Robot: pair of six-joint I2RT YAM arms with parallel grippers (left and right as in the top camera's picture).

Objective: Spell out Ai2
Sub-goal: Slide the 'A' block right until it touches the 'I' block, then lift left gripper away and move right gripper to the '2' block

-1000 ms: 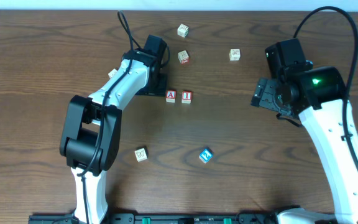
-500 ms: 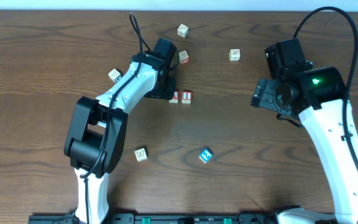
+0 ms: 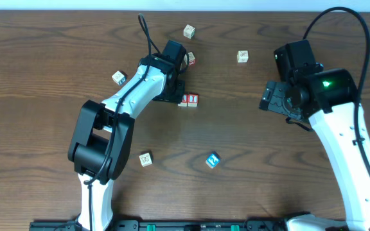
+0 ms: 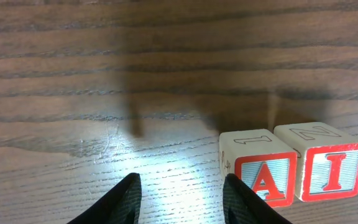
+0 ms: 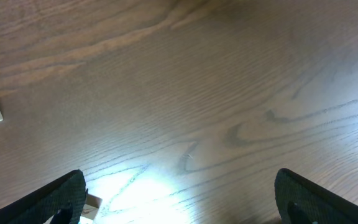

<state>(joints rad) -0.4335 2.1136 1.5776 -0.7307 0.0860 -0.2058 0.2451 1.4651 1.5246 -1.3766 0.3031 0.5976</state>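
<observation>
White wooden cube with red "A" (image 4: 258,176) sitting flush against matching red "I" cube (image 4: 329,169) on dark wooden bench (image 3: 268,167). Blue-faced "2" cube (image 3: 212,160) lying well apart. Left end effector (image 4: 182,202) narrow, gripping nothing, one finger at A's side, probably nudging it. Right end effector (image 5: 179,199) gaping wide, empty, idling aside.

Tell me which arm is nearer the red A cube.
Left. The left arm has its jaws right beside the A cube; the right arm hangs far off to the cube's right.

A cube (image 4: 257,169) against I cube (image 4: 328,163)
</observation>
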